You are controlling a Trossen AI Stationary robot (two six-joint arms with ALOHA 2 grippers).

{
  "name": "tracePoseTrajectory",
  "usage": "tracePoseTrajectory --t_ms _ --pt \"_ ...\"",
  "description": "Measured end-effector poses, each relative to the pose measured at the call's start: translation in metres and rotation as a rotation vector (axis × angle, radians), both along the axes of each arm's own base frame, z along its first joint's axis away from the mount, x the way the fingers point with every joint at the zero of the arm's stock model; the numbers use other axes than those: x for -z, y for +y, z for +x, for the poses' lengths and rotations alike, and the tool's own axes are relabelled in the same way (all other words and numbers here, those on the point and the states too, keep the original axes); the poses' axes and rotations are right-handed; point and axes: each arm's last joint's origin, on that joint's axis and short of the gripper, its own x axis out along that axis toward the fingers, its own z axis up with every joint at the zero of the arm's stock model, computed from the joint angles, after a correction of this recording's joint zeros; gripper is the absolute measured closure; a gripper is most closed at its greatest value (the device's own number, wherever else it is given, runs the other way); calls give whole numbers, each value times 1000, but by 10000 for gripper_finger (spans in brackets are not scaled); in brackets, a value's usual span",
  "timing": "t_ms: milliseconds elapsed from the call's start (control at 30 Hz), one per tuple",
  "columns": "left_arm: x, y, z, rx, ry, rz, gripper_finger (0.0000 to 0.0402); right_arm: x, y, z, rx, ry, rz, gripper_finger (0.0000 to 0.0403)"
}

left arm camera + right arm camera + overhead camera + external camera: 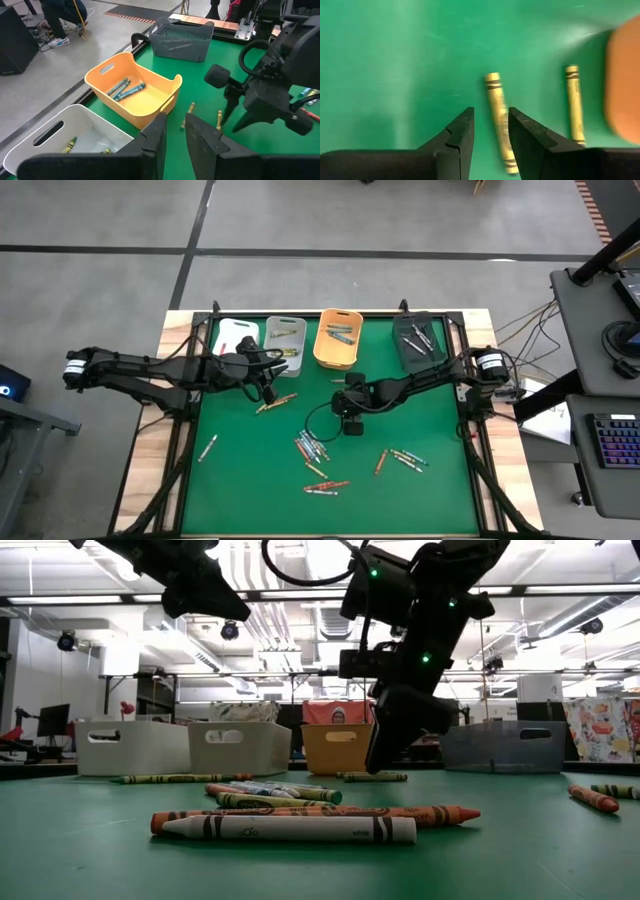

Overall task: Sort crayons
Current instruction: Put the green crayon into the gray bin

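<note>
Crayons lie scattered on the green mat (250, 480): a pile (312, 448) at the middle, a pair (275, 402) near my left gripper, others to the right (405, 458). My right gripper (491, 114) is open and points down at a yellow crayon (499, 117). Its fingers stand on either side of that crayon's near half, low over the mat (385, 762). A second yellow crayon (575, 102) lies beside it. My left gripper (176, 135) hovers high near the bins, its fingers a narrow gap apart with nothing between them.
Four bins stand along the far edge: white (232, 335), light grey (285, 332) with yellow-green crayons, orange (337, 337) with blue ones, dark grey (420, 340) with grey ones. A white crayon (290, 829) and an orange one (430, 812) lie near the low camera.
</note>
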Motion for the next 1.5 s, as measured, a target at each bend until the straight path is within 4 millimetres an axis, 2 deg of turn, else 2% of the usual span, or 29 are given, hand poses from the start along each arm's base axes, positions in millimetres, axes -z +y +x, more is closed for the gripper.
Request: tracePoseTrajectory --t_ms 167,433,600,767,1000,1100,1200,1300,1500 --pt "0 0 0 0 0 0 348 1 -8 -1 -8 16 -54 294" --pt "0 0 0 1 -3 -1 348 23 -20 -1 -7 66 81 295" --pt "-1 0 2 16 -33 1 348 34 -20 0 -17 97 114 322" --pt "7 -4 5 84 -132 20 348 34 -20 0 -13 88 116 384" --pt "29 -10 2 266 -367 9 348 17 -4 0 -32 2 85 392" --pt "39 -11 -3 307 -437 11 348 5 9 0 -65 -109 115 394" --pt "47 -12 -9 346 -490 20 348 -13 19 1 -106 -333 132 395" --pt "52 -13 -12 404 -516 20 343 -23 20 0 -117 -537 125 395" --pt "61 -15 -14 458 -496 7 298 -46 23 3 -228 -971 154 395"
